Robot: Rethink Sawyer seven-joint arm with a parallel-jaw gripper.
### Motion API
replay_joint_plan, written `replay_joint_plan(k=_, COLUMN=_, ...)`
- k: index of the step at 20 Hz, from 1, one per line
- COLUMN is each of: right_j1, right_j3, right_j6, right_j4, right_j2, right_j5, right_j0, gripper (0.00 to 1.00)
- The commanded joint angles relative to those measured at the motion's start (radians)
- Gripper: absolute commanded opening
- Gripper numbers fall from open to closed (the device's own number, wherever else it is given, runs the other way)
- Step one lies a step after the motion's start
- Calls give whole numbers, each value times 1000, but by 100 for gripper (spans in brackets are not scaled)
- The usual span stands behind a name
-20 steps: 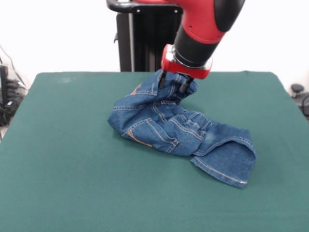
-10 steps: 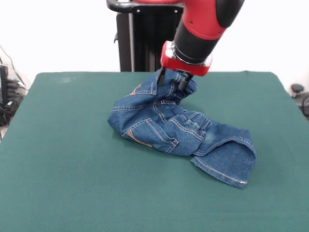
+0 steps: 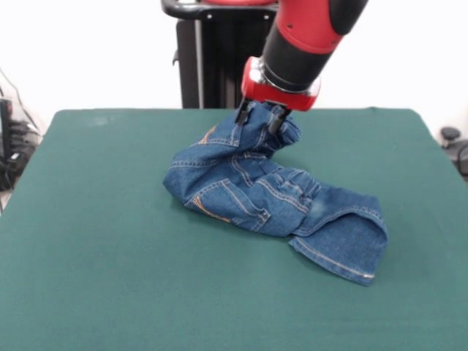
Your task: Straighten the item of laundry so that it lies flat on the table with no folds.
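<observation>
The jeans (image 3: 274, 197) sit a little right of the desk's (image 3: 95, 241) middle, still very much a heap. The job looks barely begun: the waist end at the far side is bunched into a peak beside the gripper (image 3: 259, 121), whose jaws are open in front of that denim. From there the fabric slopes down toward me in thick ridges. A back pocket with its orange stitching shows on the near left of the pile, folded over on itself, and one leg runs off to the near right and ends in a hem that curls up and doubles back. So nothing lies flat yet. What's left, as I judge it, is nearly everything: the peak has to come down, the creases across the seat have to be drawn out, and the legs need spreading.

Some of it I can't make out. Only one leg is plain to see; the other is either tucked under the pile or folded into it. The jaw tips are in front of the cloth, so whether they touch it is unclear. The arm (image 3: 303, 36) is cut off at the top, and the far side of the heap is hidden behind the peak.
</observation>
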Motion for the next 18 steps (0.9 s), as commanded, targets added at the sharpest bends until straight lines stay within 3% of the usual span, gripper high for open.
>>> replay_joint_plan(k=1, right_j1=37, right_j3=-48, right_j6=46, right_j4=-55, right_j2=101, right_j5=118, right_j0=10, gripper=100)
replay_joint_plan(k=18, right_j1=87, right_j3=-132, right_j6=68, right_j4=-112, right_j2=98, right_j5=219, right_j0=15, gripper=100)
